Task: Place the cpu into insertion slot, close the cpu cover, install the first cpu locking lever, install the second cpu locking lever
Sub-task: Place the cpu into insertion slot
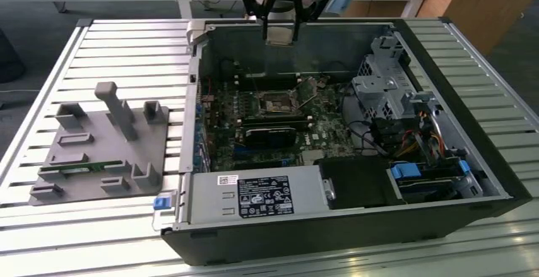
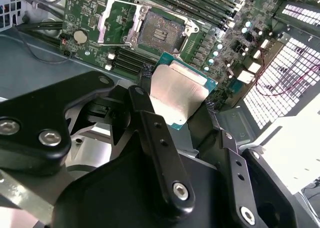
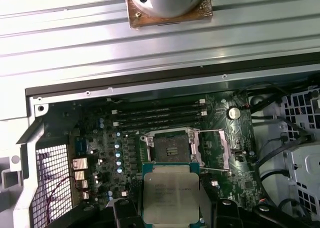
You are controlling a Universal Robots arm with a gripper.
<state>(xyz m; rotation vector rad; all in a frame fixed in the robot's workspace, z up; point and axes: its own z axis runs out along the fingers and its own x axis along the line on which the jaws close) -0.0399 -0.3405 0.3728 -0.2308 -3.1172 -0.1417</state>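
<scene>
Exterior view from where I stood: the arm's gripper (image 1: 281, 34) hung over the far wall of an open computer case (image 1: 337, 239), which lay on its side on a slatted metal desk (image 1: 50, 239). Down inside, on the green motherboard (image 1: 324, 135), I could pick out the insertion slot (image 1: 278, 103), a small dark square with a thin metal rim. A grey fixture plate (image 1: 101, 144) with upright posts sat on the desk at the exterior view's left, right beside the case. A silver power supply (image 1: 252, 195) filled the case's near corner.

In the second wrist view the black fingers (image 2: 150, 128) were pinching the cpu (image 2: 177, 95) by two opposite edges, its dull silver top tilted toward the camera. The chip was up in the air, clear of the board and apart from the insertion slot (image 2: 156, 34). That socket lay uncovered, its dark centre exposed. The cpu cover (image 2: 104, 22) was swung open beside it, green board showing through its cut-out middle. A round coin battery (image 2: 79, 36) sat just beside the cover.

In the first wrist view the cpu (image 3: 170, 198) sat level between the fingers. Beyond it were the insertion slot (image 3: 170, 149) and the opened cpu cover (image 3: 226, 149) next to it. Long memory slots (image 3: 160, 113) ran along the socket's far side.
</scene>
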